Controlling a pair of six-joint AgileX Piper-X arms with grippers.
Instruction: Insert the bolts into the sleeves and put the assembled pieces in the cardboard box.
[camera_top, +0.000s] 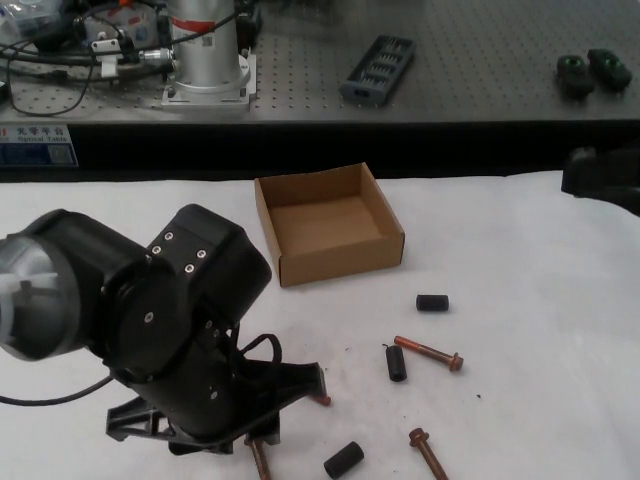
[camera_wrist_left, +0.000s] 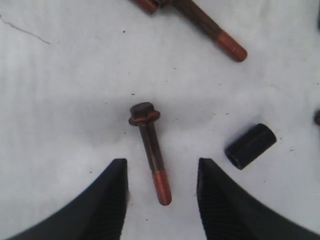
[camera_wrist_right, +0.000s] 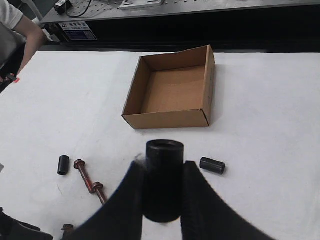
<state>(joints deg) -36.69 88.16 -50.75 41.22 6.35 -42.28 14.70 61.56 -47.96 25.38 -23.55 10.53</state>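
My left gripper (camera_wrist_left: 161, 167) hangs open just above the white table, its two dark fingers (camera_wrist_left: 112, 200) on either side of the threaded end of a copper bolt (camera_wrist_left: 150, 150) that lies flat. A black sleeve (camera_wrist_left: 250, 146) lies beside that bolt and another bolt (camera_wrist_left: 210, 27) lies farther off. In the high view the left arm (camera_top: 190, 330) covers the near left, with that bolt (camera_top: 260, 458) poking out below it. My right gripper (camera_wrist_right: 164, 170) is shut on an upright black sleeve (camera_wrist_right: 164, 150), held above the table short of the cardboard box (camera_wrist_right: 172, 117).
The open box (camera_top: 330, 265) sits mid-table with nothing in it. Loose sleeves (camera_top: 432, 303) (camera_top: 397, 362) (camera_top: 343, 459) and bolts (camera_top: 428, 352) (camera_top: 427, 450) lie scattered near the front. A dark arm part (camera_top: 600, 178) shows at the right edge. An optical bench with gear stands behind.
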